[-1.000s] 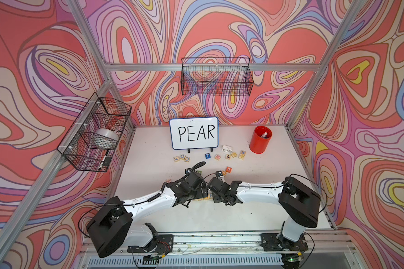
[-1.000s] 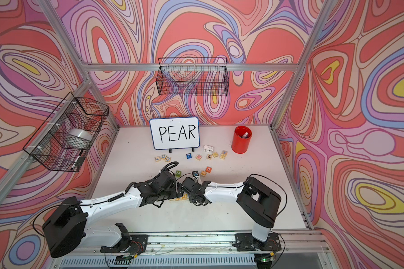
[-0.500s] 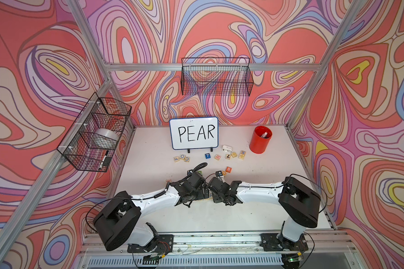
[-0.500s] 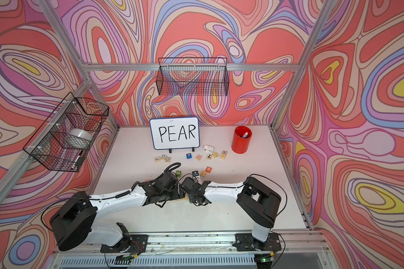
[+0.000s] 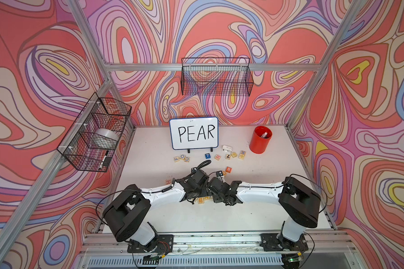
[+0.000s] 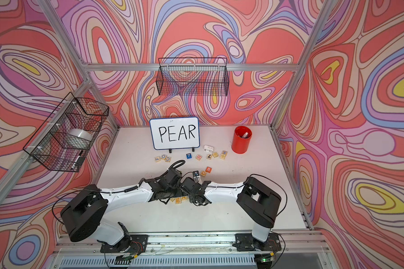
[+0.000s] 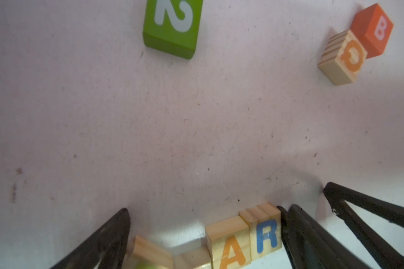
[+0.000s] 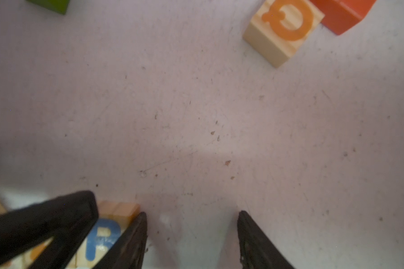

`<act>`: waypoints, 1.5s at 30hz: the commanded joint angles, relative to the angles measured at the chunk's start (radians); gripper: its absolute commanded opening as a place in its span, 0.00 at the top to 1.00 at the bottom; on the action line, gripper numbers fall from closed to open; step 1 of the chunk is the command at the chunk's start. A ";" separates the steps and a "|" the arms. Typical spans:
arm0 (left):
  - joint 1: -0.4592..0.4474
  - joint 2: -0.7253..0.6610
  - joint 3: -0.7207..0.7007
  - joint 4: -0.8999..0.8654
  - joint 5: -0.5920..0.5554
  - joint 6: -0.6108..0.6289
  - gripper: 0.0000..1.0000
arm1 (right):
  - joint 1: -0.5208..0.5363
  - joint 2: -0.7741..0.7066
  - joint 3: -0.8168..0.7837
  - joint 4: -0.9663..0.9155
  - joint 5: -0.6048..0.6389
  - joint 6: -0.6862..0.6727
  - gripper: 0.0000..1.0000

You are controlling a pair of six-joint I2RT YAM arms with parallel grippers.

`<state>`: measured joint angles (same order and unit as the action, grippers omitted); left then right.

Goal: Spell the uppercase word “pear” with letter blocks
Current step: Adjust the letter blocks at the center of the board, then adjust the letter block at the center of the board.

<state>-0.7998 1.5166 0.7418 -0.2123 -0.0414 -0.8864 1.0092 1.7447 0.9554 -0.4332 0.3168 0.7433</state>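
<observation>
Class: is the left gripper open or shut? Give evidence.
Open. The left gripper has its fingers spread wide, with the A block and R block between them.

letter blocks [image 5: 203, 199] side by side, well before whiteboard [image 5: 194, 132]

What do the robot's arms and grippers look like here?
The left arm and right arm match: white links, bulky black joints, black cables looping outside. The left gripper and right gripper have black fingers tapering to points.
</observation>
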 commanded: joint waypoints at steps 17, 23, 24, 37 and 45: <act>-0.012 -0.200 -0.081 -0.086 -0.075 -0.103 0.00 | 0.013 -0.041 -0.032 -0.029 0.020 -0.010 0.36; -0.014 -0.228 -0.091 -0.112 -0.080 -0.129 0.00 | 0.014 -0.047 -0.021 -0.033 0.020 -0.020 0.36; -0.015 -0.240 -0.094 -0.118 -0.071 -0.138 0.00 | 0.015 -0.052 -0.022 -0.032 0.020 -0.021 0.36; -0.201 -0.288 -0.183 0.055 -0.008 -0.399 0.00 | 0.014 -0.129 -0.043 -0.078 0.092 0.008 0.35; -0.225 -0.220 -0.188 0.137 -0.058 -0.506 0.00 | 0.014 -0.186 -0.091 -0.083 0.104 0.014 0.35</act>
<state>-1.0222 1.2846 0.5663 -0.1299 -0.0586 -1.3140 1.0161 1.5837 0.8864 -0.4969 0.3962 0.7452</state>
